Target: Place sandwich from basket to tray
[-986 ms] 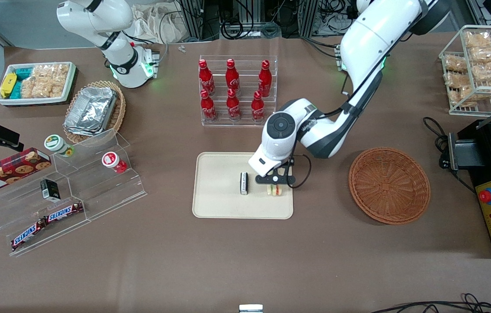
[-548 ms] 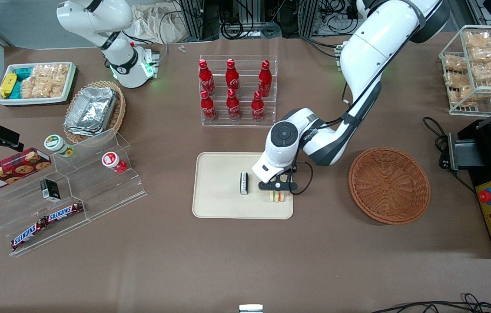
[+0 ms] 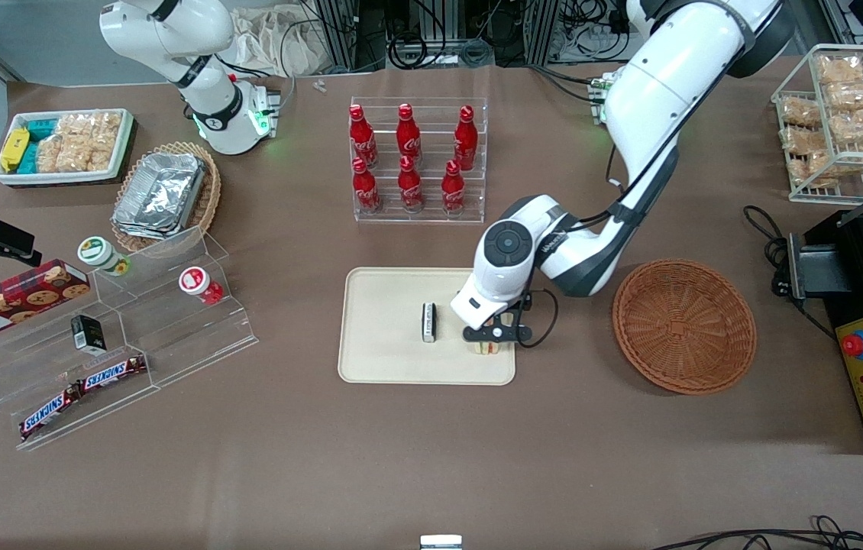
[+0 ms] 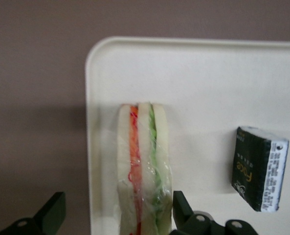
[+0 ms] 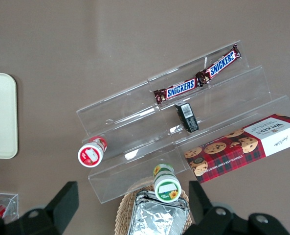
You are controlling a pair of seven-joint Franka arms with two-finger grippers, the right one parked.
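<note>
Cream tray (image 3: 386,359): sandwich (image 4: 144,166) between spread jaws.

light: bright, even, from overhead
shadows: soft, under my arm on the table (image 3: 416,458)
focus: my wrist view soft, sandwich (image 4: 144,166) slightly blurred
glare: none

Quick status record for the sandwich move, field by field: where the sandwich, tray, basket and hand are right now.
sandwich: sandwich stands on edge on the tray, near the corner closest to the basket
tray: tray also holds a small black-and-white block, apart from the sandwich
basket: basket holds nothing, beside the tray toward the working arm's end
hand: hand directly above the sandwich, open, one finger clear of the bread, the other finger close beside it
task state: sandwich on tray, hand not yet withdrawn
</note>
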